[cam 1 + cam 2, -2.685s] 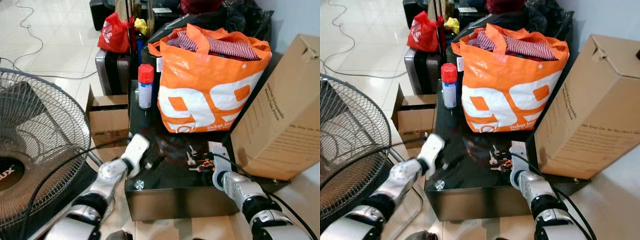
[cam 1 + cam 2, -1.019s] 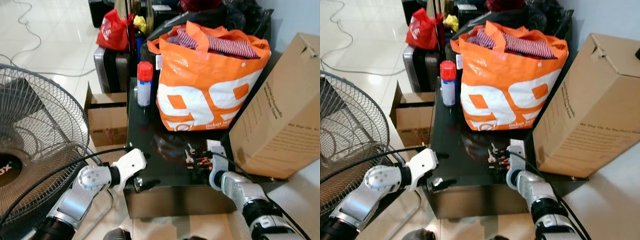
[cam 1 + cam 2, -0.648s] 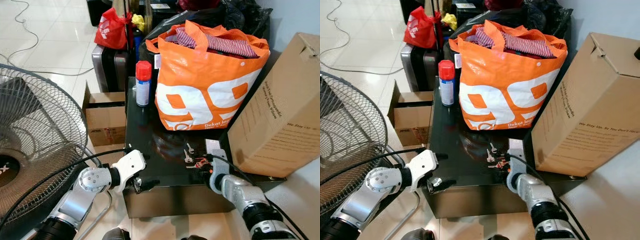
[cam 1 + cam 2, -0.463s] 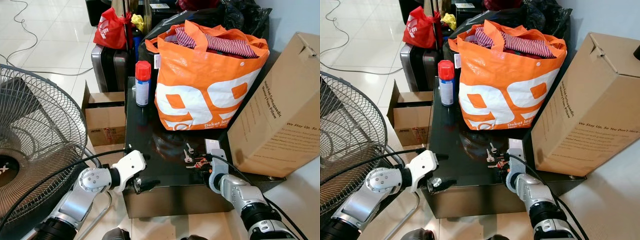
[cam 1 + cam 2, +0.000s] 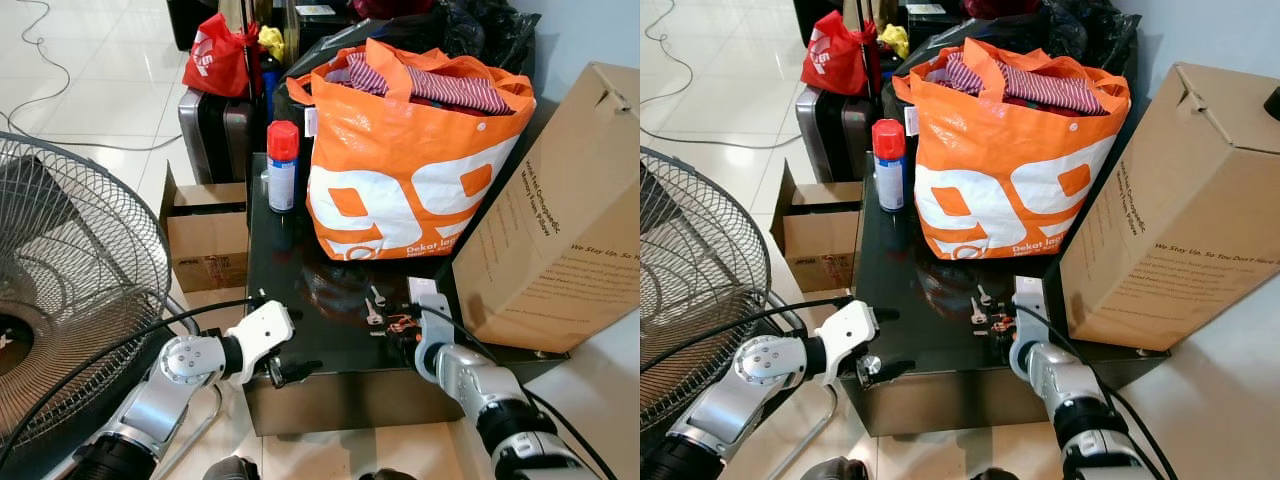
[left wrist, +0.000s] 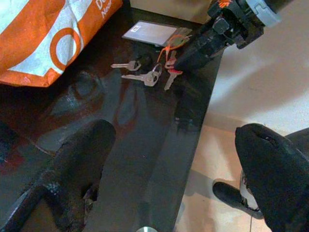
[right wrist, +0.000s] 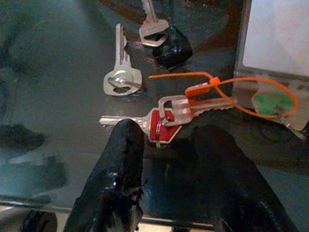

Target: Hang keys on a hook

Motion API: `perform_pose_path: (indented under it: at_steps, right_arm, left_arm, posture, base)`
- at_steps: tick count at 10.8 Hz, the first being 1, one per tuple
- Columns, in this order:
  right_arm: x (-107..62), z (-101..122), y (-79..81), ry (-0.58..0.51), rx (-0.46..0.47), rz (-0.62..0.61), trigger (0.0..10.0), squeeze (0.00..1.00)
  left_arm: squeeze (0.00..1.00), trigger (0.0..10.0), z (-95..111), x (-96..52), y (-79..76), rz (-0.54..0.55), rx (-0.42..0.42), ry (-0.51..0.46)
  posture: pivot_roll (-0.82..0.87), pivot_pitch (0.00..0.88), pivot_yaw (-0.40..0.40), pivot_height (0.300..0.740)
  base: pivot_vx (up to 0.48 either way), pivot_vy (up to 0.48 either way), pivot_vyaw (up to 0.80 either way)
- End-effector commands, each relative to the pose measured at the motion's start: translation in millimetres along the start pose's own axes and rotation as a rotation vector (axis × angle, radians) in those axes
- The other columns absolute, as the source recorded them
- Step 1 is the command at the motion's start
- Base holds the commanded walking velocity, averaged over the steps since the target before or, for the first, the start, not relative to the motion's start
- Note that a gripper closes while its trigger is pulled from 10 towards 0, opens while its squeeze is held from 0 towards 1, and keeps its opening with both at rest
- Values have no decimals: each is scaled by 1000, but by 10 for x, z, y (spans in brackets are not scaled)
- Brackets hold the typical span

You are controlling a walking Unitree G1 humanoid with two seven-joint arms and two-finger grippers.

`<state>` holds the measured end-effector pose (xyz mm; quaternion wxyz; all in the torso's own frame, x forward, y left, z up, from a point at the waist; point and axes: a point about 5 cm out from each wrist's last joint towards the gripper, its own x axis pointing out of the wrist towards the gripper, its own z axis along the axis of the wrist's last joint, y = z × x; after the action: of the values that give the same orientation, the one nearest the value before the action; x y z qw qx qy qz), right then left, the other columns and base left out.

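Keys (image 7: pixel 164 123) flat on black table (image 5: pixel 300 290), near front edge. Right gripper (image 7: pixel 166 145) spread astride red key head: lower, pinch ring squarely, avoid orange tie (image 7: pixel 212 84). Left gripper (image 6: pixel 178 169) open, idle at table's corner.

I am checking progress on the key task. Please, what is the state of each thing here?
keys: lying flat on the black table, not lifted
right gripper: fingers open, either side of the red key head
left gripper: fingers open, at the table's near edge
orange bag: upright, full of clothes
spray can: upright, capped
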<state>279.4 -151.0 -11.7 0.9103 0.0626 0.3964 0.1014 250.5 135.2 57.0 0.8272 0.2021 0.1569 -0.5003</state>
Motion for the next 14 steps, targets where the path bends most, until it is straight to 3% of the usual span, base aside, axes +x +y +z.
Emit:
perform_pose_path:
  at_steps: [1,2,3,4,6,7,9,14]
  right_arm:
    - [16,1,-5,0,-2,-22,10000,0]
    - [21,6,-1,-2,-1,-27,9843,0]
    - [34,13,-2,9,-10,-44,6235,0]
    - [37,5,-10,18,-16,-48,4471,0]
    - [40,-17,-31,23,-12,-50,3608,0]
    - [41,-36,-37,31,-13,-49,1961,0]
    - [44,-42,-34,36,-18,-43,2078,0]
    - [48,-48,-22,33,-26,-29,78,0]
  left_arm:
    - [0,10000,15,22,-4,-11,13,6]
    - [0,10000,16,22,-5,-11,13,6]
    - [0,10000,28,17,-9,-12,14,6]
    - [0,10000,42,7,-12,-13,14,4]
    - [0,10000,59,-1,-16,-12,14,0]
    - [0,10000,62,-1,-18,-14,14,1]
    - [0,10000,70,-6,-17,-14,16,3]
    - [0,10000,83,-9,-34,-17,22,0]
  posture:
    - [-30,86,-83,740]
    - [-30,86,-83,740]
    - [-27,90,-87,740]
    - [-27,90,-90,740]
    - [-29,88,-91,740]
    - [-30,85,-91,740]
    - [-30,84,-90,740]
    - [-27,56,-87,740]
  base:
    - [0,0,0]
    - [0,0,0]
    - [0,0,0]
    - [0,0,0]
    - [0,0,0]
    - [0,0,0]
    - [0,0,0]
    - [0,0,0]
